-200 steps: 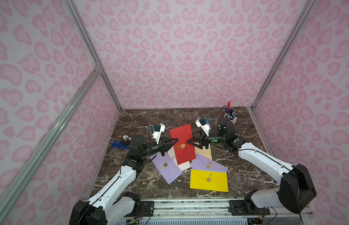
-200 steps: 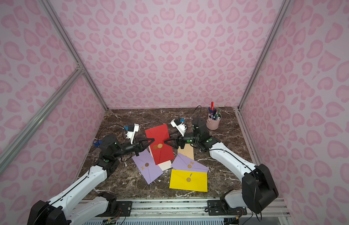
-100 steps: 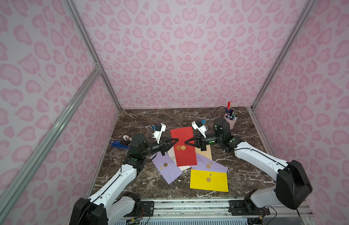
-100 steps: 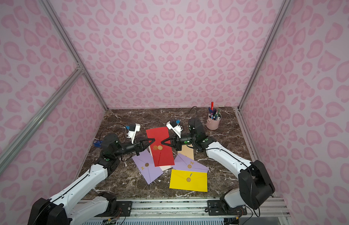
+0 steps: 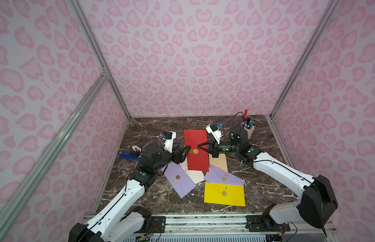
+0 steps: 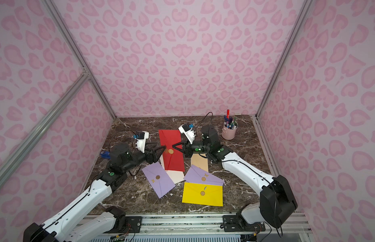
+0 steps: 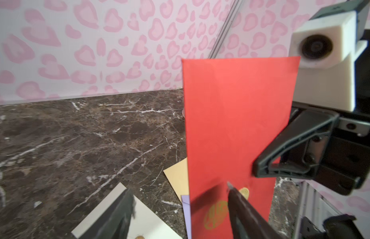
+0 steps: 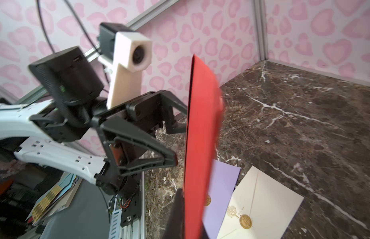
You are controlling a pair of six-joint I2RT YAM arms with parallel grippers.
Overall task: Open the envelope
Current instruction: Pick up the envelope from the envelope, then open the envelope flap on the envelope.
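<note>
Pinching upright red envelope (image 5: 196,137) in clenched right gripper (image 5: 199,147); released at left gripper (image 5: 186,154), jaws apart (gold seal (image 7: 216,214) partly behind its finger (image 7: 243,211)).

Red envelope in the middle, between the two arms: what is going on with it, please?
The right arm holds the red paper envelope upright above the dark marble table, its jaws shut on one side edge. The left arm faces it from the opposite side, its jaws open around the other edge near the round gold seal, gripping nothing. The flap looks still sealed. A yellow envelope and others lie flat on the table.
</note>
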